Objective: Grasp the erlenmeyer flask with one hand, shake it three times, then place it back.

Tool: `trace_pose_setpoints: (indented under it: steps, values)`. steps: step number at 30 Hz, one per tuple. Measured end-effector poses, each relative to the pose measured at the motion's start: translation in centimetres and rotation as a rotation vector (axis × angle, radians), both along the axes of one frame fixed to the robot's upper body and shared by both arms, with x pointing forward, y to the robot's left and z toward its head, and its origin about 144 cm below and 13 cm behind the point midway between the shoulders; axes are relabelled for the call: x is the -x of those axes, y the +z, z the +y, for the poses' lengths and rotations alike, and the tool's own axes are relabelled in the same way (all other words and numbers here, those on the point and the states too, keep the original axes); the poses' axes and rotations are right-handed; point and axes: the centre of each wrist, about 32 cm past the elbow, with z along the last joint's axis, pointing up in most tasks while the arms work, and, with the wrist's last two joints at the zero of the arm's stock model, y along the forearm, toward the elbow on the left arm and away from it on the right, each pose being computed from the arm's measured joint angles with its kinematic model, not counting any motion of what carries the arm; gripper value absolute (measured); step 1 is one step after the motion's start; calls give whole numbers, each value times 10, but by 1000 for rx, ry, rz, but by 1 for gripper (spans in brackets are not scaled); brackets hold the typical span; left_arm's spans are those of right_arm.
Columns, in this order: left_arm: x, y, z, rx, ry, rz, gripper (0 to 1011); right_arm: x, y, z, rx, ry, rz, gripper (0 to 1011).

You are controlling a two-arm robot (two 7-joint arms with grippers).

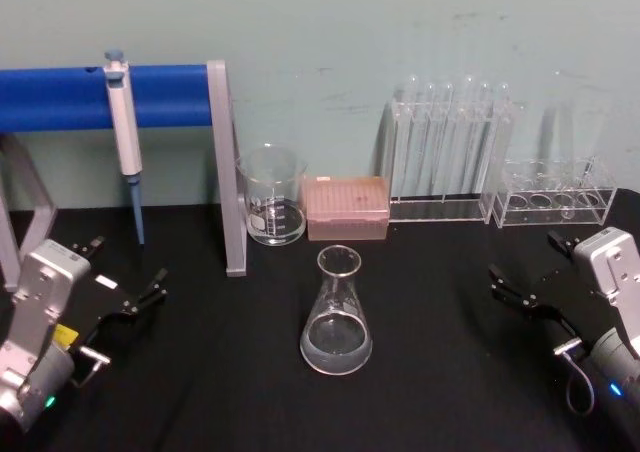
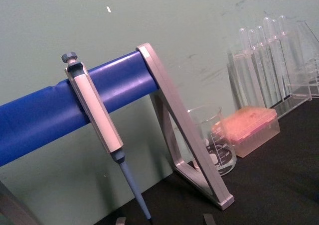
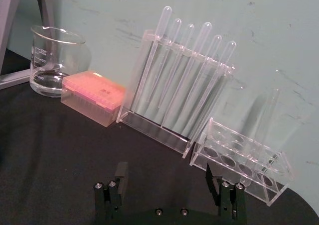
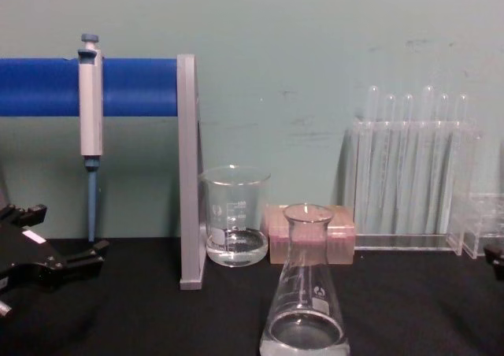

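Observation:
The erlenmeyer flask (image 1: 337,317) stands upright on the black table's middle, clear glass with a little liquid in its wide base; the chest view shows the flask (image 4: 305,305) close in front with a small white logo. My left gripper (image 1: 125,269) rests open at the table's left, well apart from the flask, and also shows in the chest view (image 4: 64,234) and the left wrist view (image 2: 164,220). My right gripper (image 1: 525,259) sits open at the right, equally far from the flask, with nothing between its fingers (image 3: 119,172).
Behind the flask stand a glass beaker (image 1: 271,197), a pink tip box (image 1: 346,208), a tall test tube rack (image 1: 450,157) and a low rack (image 1: 555,197). A pipette (image 1: 125,137) hangs from the blue bar (image 1: 60,97), whose grey post (image 1: 228,167) stands left of the beaker.

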Motion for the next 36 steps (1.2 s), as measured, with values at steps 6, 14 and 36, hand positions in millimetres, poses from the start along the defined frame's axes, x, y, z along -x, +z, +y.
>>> trace_pose_setpoints:
  steps: [6, 14, 36]
  values:
    - [0, 0, 0, 0, 0, 0, 1001, 0, 0, 0, 0, 0, 0, 1000]
    - [0, 0, 0, 0, 0, 0, 1001, 0, 0, 0, 0, 0, 0, 1000]
    - [0, 0, 0, 0, 0, 0, 1001, 3, 13, -4, -12, 44, 17, 1000]
